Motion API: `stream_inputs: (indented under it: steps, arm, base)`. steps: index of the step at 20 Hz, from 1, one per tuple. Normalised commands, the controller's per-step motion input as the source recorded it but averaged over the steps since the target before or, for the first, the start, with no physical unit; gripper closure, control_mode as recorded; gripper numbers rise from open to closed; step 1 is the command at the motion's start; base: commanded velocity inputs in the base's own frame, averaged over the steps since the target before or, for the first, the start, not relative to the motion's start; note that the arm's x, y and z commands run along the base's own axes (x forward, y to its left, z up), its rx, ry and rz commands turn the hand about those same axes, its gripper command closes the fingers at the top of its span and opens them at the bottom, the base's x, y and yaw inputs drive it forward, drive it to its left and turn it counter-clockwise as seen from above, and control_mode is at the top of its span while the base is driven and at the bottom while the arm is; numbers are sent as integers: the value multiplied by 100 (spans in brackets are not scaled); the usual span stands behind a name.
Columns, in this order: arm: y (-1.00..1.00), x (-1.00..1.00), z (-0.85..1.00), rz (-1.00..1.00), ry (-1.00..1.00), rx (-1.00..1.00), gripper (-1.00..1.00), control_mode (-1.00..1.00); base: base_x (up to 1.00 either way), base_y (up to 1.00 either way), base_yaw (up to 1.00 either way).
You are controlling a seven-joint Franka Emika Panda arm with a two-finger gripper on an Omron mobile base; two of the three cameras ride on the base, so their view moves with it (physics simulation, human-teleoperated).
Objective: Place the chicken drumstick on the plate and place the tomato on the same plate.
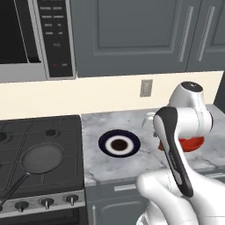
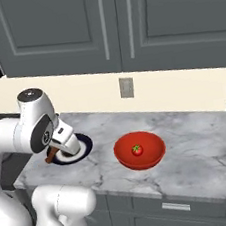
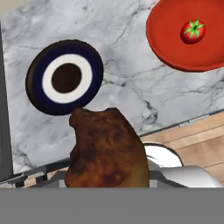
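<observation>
Clamped by the gripper (image 3: 107, 186), the chicken drumstick (image 3: 107, 151) is seen at lower centre, the plate (image 3: 64, 78) upper left, the tomato (image 3: 193, 31) upper right.

Tomato (image 2: 136, 150) in bowl (image 2: 153, 154), right of plate (image 2: 85, 146).

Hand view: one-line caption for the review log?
Gripper holds the chicken drumstick above the marble counter, plate ahead, tomato in the red bowl.

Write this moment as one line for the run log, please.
end effector: shut on drumstick, above counter | plate: bare | tomato: in red bowl
</observation>
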Motion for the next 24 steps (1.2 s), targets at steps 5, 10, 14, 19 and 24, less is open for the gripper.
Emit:
stream_inputs:
  steps: [5, 10, 14, 19, 24]
  arm:
    - [0, 0, 0, 0, 0, 0, 100, 100]
    - [0, 0, 0, 0, 0, 0, 100, 100]
    - [0, 0, 0, 0, 0, 0, 100, 100]
    - [37, 13, -11, 1, 0, 0, 100, -100]
    - [34, 25, -6, 7, 7, -1, 100, -100]
  base:
    - [36, 14, -8]
    - [42, 14, -17]
    - [0, 0, 0]
    - [0, 0, 0]
    - [0, 0, 0]
